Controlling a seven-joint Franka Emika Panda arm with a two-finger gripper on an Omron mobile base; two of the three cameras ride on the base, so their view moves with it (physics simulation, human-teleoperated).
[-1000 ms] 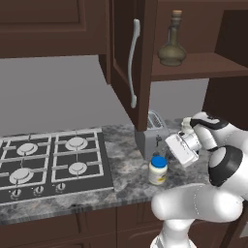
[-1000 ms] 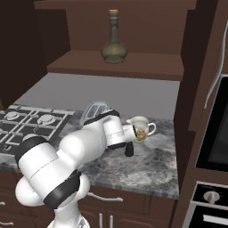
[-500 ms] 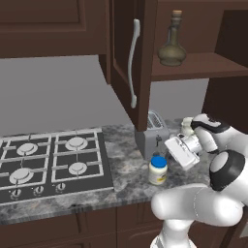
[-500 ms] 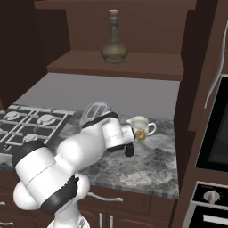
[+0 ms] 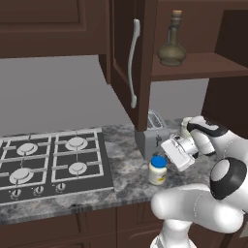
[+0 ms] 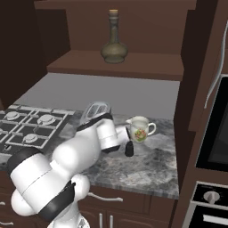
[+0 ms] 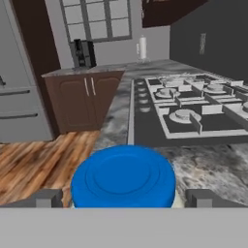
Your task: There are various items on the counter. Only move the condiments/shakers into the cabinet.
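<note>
Gripper [image 7: 123, 198] spread wide, one fingertip [image 7: 46, 198] on each side of the jar's [image 5: 157, 169] blue lid, pinching nothing. Jar upright on the counter [image 5: 123, 177], just in front of the toaster [image 5: 152, 131], beside the hob [image 5: 53, 162]. Bottle [image 5: 172, 46] upright on the cabinet [image 5: 193, 68] shelf, door open. Black shaker [image 6: 129, 148] on the counter just beside the mug [image 6: 139, 128], close to the arm's wrist.
</note>
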